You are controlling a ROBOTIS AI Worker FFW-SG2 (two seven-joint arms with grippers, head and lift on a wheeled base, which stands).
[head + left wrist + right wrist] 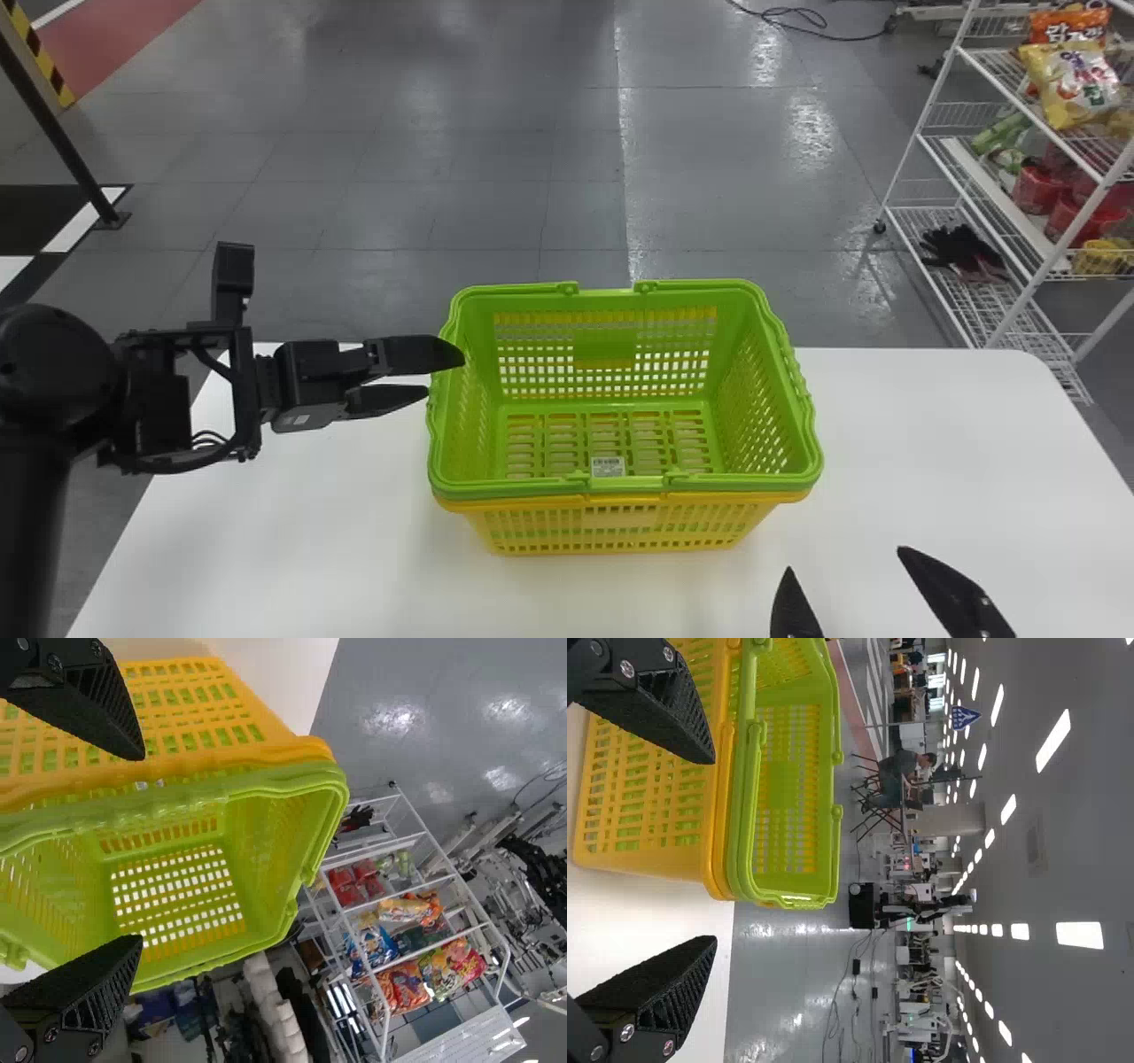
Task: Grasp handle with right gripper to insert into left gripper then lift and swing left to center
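Green plastic lies folded close along the rim of the upper basket [780, 390], and that closeness is the likeliest source of trouble: reaching for the near handle [625, 484], the right end effector [845, 560] could pinch rim and handle together and tip the whole basket instead of raising the grip alone. The yellow basket [620, 523] nested beneath adds a second risk, since friction between the two could drag it along or let it drop partway through the lift. On the left, one fingertip overlaps the rim in the head view, so a careless nudge from that side could shove the stack across the smooth white table [930, 443]. A handle brought over at a poor angle might also strike the left fingers rather than pass between them.

Both end effectors are spread wide and hold nothing. The right one waits off the stack's near right corner, apart from it; the left end effector [443, 373] sits at the left rim, and whether it actually touches there, I cannot tell.
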